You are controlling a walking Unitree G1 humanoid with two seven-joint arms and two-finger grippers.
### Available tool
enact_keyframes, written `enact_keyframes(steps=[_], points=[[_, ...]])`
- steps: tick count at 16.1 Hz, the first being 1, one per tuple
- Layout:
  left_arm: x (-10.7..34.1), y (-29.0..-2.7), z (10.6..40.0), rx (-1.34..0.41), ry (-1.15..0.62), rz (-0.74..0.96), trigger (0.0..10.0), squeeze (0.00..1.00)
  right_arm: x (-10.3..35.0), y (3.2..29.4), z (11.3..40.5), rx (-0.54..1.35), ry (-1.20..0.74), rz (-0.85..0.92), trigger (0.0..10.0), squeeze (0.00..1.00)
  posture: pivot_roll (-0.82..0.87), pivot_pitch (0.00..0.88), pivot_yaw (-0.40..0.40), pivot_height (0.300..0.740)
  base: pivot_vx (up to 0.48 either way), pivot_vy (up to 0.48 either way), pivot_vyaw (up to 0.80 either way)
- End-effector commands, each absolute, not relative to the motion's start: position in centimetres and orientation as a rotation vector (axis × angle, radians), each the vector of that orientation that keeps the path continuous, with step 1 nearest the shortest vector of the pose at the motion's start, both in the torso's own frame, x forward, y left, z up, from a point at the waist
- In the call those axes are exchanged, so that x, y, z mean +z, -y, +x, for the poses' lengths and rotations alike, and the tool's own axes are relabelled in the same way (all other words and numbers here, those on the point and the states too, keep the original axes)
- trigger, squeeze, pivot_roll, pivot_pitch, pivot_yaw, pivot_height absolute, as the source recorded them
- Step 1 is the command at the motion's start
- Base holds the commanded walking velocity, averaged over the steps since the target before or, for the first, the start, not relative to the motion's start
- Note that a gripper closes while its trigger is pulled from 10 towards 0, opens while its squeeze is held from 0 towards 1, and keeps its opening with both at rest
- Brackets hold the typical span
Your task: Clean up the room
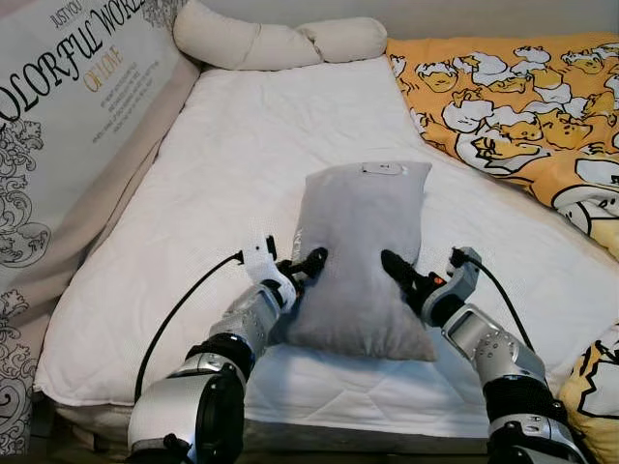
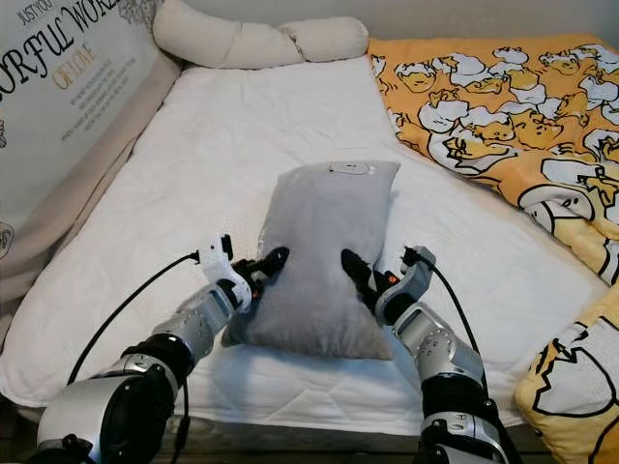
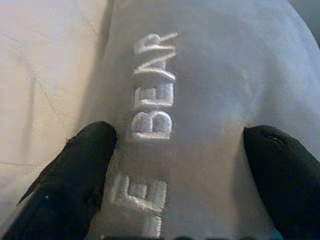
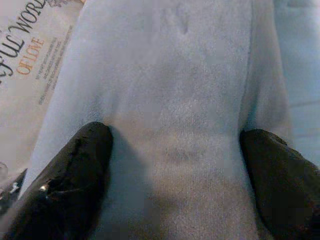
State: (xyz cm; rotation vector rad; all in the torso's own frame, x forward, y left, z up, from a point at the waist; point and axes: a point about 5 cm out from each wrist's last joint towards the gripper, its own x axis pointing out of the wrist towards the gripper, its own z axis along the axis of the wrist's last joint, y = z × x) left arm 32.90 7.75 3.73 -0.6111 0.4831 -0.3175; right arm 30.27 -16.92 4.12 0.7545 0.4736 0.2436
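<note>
Step in hand, as judged: two-armed hold on the grey pillow (image 1: 363, 256), which lies lengthwise on the near half of the bed (image 1: 232, 164), close to the front edge; left tool (image 1: 308, 265) presses its left flank, right tool (image 1: 398, 270) its right flank; in both wrist views the black fingers (image 3: 75, 170) stand apart with grey fabric bulging between them, so each tool is spread against the pillow rather than pinched on it.

To do it well: squeeze inward evenly from both sides; the stuffing is soft and will likely sag or slip if one arm leads; raise both together and keep the pillow level.

Surface: white quilted mattress pad, smooth; cream bolster (image 1: 271, 41) at the head; orange cartoon-print duvet (image 1: 522, 106) bunched along the right; printed padded panel (image 1: 68, 126) along the left.
</note>
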Motion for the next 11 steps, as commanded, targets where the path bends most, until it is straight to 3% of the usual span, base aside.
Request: enact_keyframes(steps=[1,3,4,5,6,11], points=[[2.8,-7.0,32.0,-0.348,-0.54,-0.594,10.0,0.0,3.4,15.8,29.8,0.269,-0.526,0.743,0.0,0.0,-0.24,0.0,0.094,0.74,0.0,0.0,0.0],[2.4,-6.0,31.4,-0.393,-0.566,-0.593,10.0,0.0,3.3,15.6,29.8,0.272,-0.532,0.734,0.0,0.0,-0.24,0.0,0.096,0.74,0.0,0.0,0.0],[2.2,-5.8,31.1,-0.407,-0.582,-0.58,4.3,0.0,3.3,15.6,29.9,0.269,-0.532,0.731,0.0,0.0,-0.24,0.0,0.106,0.74,0.0,0.0,0.0],[2.2,-5.7,31.0,-0.427,-0.571,-0.548,0.8,0.0,3.2,15.6,29.9,0.255,-0.535,0.724,0.0,0.0,-0.24,0.0,0.108,0.74,0.0,0.0,0.0],[2.2,-5.7,31.1,-0.429,-0.565,-0.523,0.0,0.0,3.2,15.7,29.9,0.245,-0.533,0.708,0.0,0.0,-0.23,0.0,0.112,0.74,0.0,0.0,0.0],[2.3,-5.8,31.1,-0.474,-0.544,-0.379,0.0,0.0,3.2,14.5,30.1,0.256,-0.513,0.645,0.0,0.0,-0.16,0.0,0.114,0.74,0.0,0.0,0.0]])
